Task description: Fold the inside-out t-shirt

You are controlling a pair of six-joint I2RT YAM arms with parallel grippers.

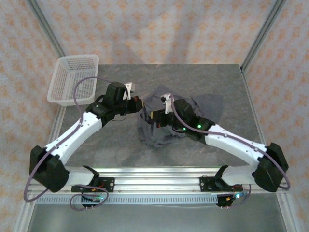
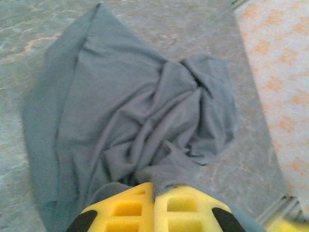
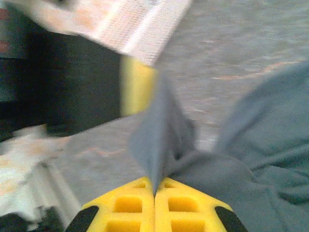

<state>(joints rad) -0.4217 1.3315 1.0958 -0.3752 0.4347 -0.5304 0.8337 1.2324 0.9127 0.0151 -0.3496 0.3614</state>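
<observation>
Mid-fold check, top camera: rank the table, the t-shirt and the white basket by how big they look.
1. table, by far the largest.
2. t-shirt, bunched up and partly hidden, yet it spreads wider than the basket.
3. basket, the smallest; it sits at the far corner, so distance may shrink it slightly.

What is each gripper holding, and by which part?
Both hold the t-shirt: the left gripper pinches a bunched fold, the right gripper a taut ridge. Which part of the garment cannot be told.
</observation>
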